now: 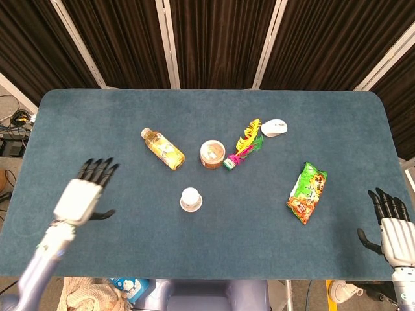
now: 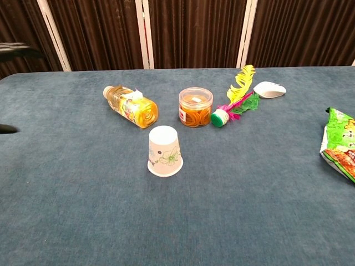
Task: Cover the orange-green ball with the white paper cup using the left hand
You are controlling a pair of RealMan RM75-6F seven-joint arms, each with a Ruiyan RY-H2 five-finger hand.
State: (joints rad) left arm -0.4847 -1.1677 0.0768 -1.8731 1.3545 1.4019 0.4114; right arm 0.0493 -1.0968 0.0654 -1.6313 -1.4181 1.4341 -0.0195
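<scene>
While the white paper cup (image 1: 190,199) stands upside down, the left robot hand (image 1: 82,196) hovers well apart, fingers spread, empty.

A white paper cup (image 2: 165,151) printed with a faint green and blue floral pattern stands upside down on the blue-carpeted desk (image 2: 249,194), its wide rim flat against the surface and its narrower closed base facing up. Seen from above, the white paper cup (image 1: 190,199) sits near the middle of the desk, toward the front edge, untouched and standing apart. The orange-green ball cannot be seen in either view.
</scene>
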